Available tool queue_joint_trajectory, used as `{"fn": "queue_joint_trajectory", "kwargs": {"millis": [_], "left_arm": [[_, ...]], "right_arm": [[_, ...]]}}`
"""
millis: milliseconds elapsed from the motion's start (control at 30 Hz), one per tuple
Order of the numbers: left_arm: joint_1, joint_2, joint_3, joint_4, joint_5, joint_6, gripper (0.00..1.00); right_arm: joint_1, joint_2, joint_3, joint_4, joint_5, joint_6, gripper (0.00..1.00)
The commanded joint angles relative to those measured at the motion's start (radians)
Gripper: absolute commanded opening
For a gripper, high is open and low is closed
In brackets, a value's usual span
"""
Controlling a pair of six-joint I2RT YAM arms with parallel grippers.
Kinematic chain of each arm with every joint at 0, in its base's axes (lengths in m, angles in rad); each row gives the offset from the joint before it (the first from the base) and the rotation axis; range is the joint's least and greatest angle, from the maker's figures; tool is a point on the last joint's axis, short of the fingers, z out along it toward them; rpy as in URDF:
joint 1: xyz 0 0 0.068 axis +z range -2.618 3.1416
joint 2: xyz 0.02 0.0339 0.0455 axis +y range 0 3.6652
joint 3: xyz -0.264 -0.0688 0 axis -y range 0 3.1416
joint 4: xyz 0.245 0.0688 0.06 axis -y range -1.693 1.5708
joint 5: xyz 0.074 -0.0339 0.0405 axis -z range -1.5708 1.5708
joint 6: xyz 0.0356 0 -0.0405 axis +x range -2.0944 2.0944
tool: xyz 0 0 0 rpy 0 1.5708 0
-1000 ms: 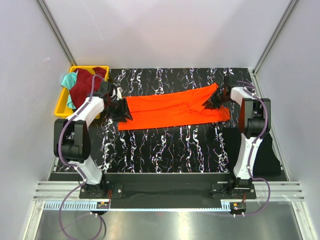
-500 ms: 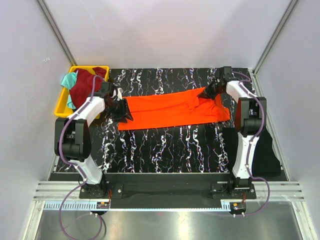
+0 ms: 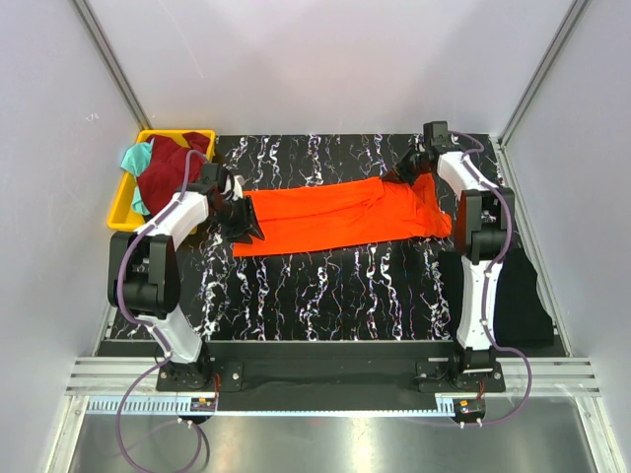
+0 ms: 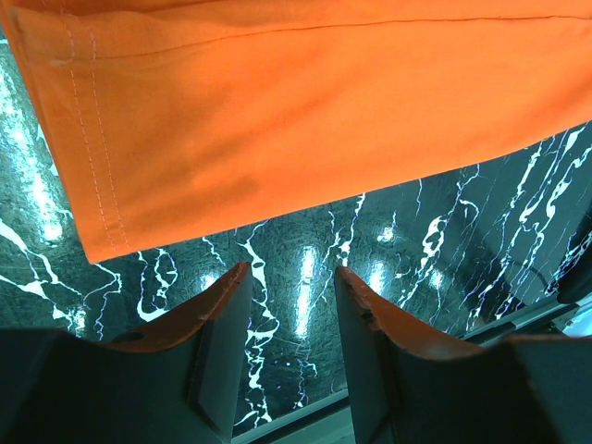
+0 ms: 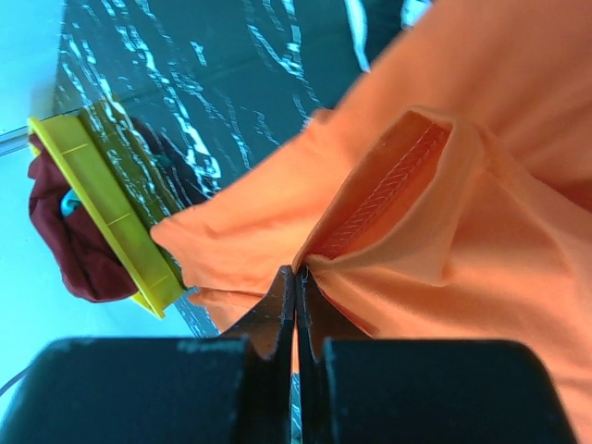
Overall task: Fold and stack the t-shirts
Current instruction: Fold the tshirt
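Black marble with white veins covers the tabletop (image 3: 325, 296), and across its far half I have the orange t-shirt (image 3: 335, 217) lying as a long narrow band from left to right. It looks folded lengthwise, I judge so that its ends can be brought together. At the far left corner the yellow bin (image 3: 120, 212) holds the maroon t-shirt (image 3: 163, 169) and the teal t-shirt (image 3: 135, 158), bunched and waiting, with my left arm covering part of them. My right pincer (image 5: 296, 277) is clenched on a thin fold at the shirt's far right end, beside a ribbed opening, probably to lift that end. My left pincer (image 4: 291, 277) stands released just off the stitched hem, nothing between its fingers. How much cloth the right one has, I cannot make out.
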State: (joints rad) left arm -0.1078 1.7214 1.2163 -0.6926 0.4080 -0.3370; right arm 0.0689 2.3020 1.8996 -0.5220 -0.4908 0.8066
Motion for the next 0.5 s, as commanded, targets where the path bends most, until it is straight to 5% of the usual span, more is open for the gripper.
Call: {"fn": "queue_joint_trajectory", "kwargs": {"millis": [0, 467], "left_arm": [[-0.003, 0.003, 0.002, 0.022, 0.02, 0.007, 0.45], [-0.003, 0.029, 0.006, 0.027, 0.023, 0.018, 0.45]], "right_arm": [[0.022, 0.02, 0.065, -0.012, -0.014, 0.016, 0.0], [0.025, 0.095, 0.119, -0.085, 0.021, -0.081, 0.01]]}}
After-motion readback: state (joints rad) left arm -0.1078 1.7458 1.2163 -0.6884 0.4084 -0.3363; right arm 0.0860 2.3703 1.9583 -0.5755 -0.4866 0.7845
